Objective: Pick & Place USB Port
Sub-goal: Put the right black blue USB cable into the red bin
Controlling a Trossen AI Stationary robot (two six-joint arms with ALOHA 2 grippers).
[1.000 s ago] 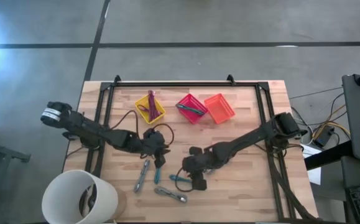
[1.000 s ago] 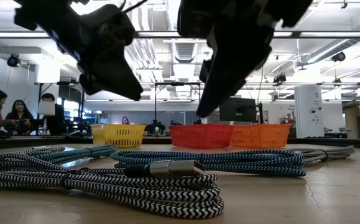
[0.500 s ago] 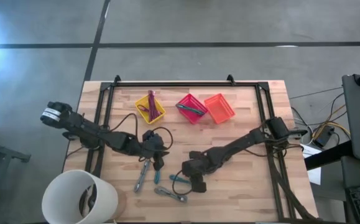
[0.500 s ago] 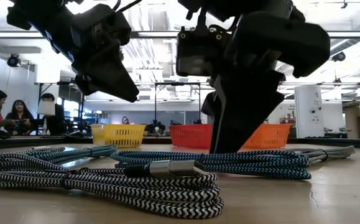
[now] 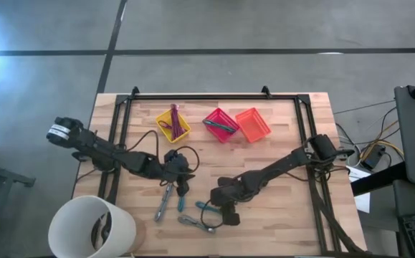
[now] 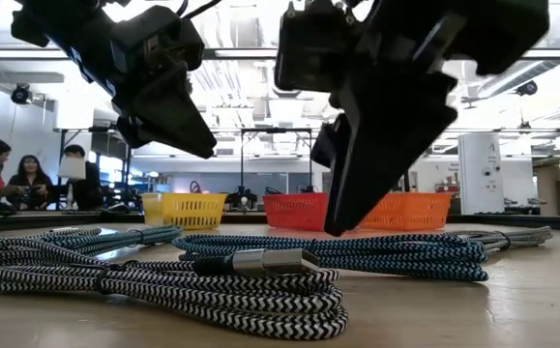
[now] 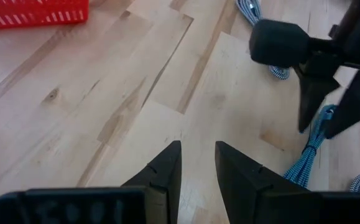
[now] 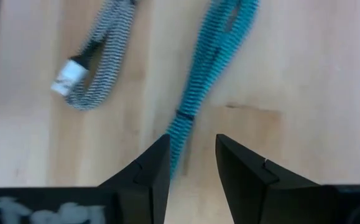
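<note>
Several braided USB cables lie on the wooden table near its near edge. A teal one (image 5: 206, 208) (image 8: 199, 81) and a black-and-white one with a silver plug (image 8: 89, 68) (image 5: 196, 223) show clearly; another lies at the left (image 5: 165, 201). My right gripper (image 5: 225, 206) (image 8: 192, 143) hovers open over the teal cable, and the cable's end runs toward the gap between its fingers. My left gripper (image 5: 181, 174) (image 7: 197, 149) is open above bare wood left of it. Yellow (image 5: 173, 124), red (image 5: 220, 124) and orange (image 5: 253, 123) baskets stand near the far edge.
The arm's own black cord loops above the table by the left gripper (image 5: 185, 154). A white bucket (image 5: 92, 228) stands off the table's near left corner. A black frame rail (image 5: 214, 98) runs along the far edge. Bare wood lies between the baskets and the cables.
My right gripper has moved toward the table's near edge and down, closing in on the teal cable. The cables have stayed in place.
</note>
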